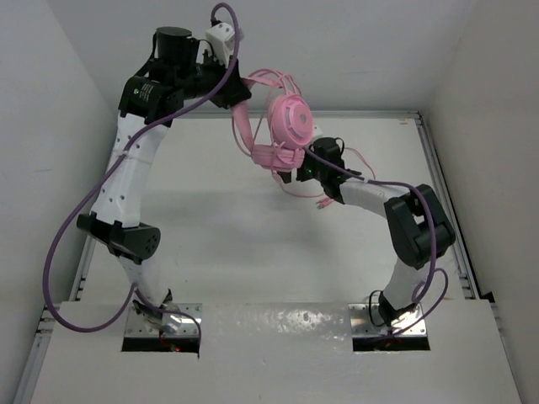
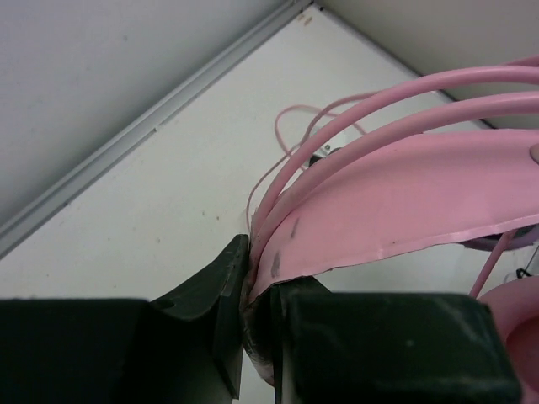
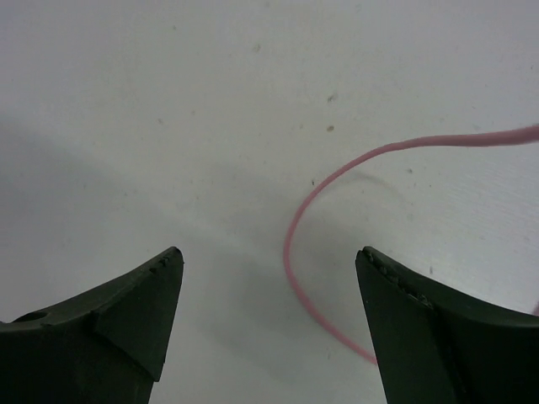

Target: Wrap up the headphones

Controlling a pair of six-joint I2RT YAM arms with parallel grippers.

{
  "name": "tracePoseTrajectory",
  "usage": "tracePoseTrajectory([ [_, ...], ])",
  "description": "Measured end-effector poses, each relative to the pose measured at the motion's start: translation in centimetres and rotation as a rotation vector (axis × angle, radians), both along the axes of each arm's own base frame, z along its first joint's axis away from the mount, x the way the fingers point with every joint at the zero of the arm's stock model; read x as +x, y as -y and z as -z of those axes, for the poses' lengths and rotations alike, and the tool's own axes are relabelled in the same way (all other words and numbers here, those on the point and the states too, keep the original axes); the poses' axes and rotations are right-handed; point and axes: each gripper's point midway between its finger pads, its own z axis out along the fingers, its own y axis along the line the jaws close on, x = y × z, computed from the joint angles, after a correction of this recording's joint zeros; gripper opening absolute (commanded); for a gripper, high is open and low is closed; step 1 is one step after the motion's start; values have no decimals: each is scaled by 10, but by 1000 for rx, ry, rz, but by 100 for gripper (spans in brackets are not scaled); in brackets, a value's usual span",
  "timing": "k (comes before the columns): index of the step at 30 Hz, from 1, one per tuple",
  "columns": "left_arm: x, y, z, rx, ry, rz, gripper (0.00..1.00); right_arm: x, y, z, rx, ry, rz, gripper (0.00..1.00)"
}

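top external view: the headphones (image 1: 286, 122) are held up above the table (image 1: 210, 236), near its far edge. the headband (image 2: 404, 194) is pinched by the left gripper (image 2: 253, 290), its jaws closed tight on the pink band. the right gripper (image 3: 269, 261) is spread wide, with nothing gripped; the thin pink cable (image 3: 287, 252) is seen curving below it. it is well below the headphones, not touching them.
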Motion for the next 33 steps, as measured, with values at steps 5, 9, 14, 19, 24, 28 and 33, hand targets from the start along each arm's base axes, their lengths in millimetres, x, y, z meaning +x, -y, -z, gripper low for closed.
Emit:
tracePoseTrajectory([
  [5,2,-1,-21,-67,18,-35,0,19,-5,-7,89,40,77,81],
  [9,8,-6,-28,-100,13,-71,0,30,-7,-10,170,46,154,79],
  [14,20,-13,-40,-149,23,-115,0,36,-15,18,151,19,227,76],
  [19,34,-26,-49,-202,29,-183,0,61,-36,42,152,6,295,34],
  [24,58,-63,-46,-301,-33,-286,0,82,-47,49,184,3,344,0],
  [28,83,-102,-37,-333,-52,-408,0,76,-58,51,165,0,308,0],
  [33,112,-136,-16,-353,-75,-527,0,24,-98,62,70,-60,94,0],
])
